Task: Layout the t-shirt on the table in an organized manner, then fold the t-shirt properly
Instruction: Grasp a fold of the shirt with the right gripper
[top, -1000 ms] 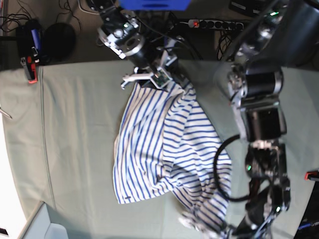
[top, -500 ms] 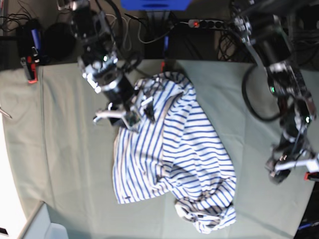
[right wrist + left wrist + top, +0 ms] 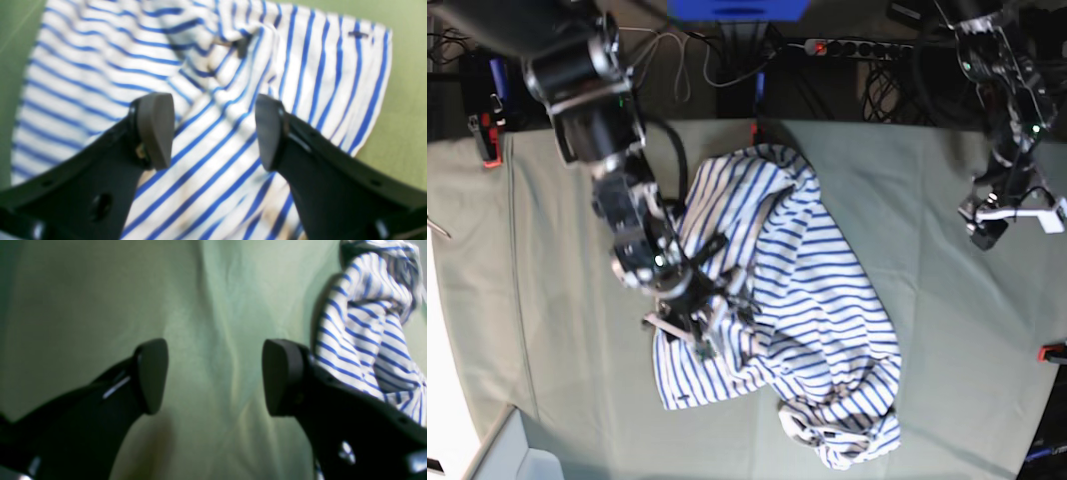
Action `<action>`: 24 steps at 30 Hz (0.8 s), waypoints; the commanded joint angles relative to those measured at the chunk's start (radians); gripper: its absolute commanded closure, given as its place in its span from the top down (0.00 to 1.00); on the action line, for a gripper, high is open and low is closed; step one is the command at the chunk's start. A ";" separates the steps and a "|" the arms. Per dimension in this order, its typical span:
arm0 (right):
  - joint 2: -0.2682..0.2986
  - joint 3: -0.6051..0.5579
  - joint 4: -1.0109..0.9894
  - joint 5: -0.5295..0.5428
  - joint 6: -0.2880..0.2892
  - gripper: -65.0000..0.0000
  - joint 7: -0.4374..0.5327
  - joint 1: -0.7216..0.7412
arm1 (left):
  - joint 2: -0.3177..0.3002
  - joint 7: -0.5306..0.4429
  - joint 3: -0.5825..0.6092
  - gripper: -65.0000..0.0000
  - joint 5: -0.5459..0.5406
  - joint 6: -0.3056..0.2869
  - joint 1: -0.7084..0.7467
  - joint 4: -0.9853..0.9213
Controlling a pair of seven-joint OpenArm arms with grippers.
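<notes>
The t-shirt (image 3: 767, 300) lies crumpled in a loose heap near the middle of the table (image 3: 557, 330), one end bunched toward the near edge. The right gripper (image 3: 213, 131) hangs over the striped fabric with its jaws spread wide and nothing between them, though the blurry wrist view leaves it unclear whether the tips touch the cloth. The left gripper (image 3: 213, 376) sits well off to the side over bare table cover, jaws also apart and empty, with the shirt well away from both fingers.
</notes>
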 commanded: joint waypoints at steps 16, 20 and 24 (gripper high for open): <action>-0.091 -0.001 -0.285 0.008 0.001 0.60 0.170 0.164 | 0.052 -0.013 0.004 0.66 -0.006 -0.005 0.062 0.077; -0.100 -0.003 -0.287 0.006 0.001 0.60 0.166 0.122 | 0.052 -0.013 0.004 0.66 -0.006 -0.005 0.065 0.076; -0.102 -0.030 -0.287 0.006 0.001 0.60 0.169 0.073 | 0.049 -0.013 0.001 0.66 -0.006 -0.005 0.058 0.066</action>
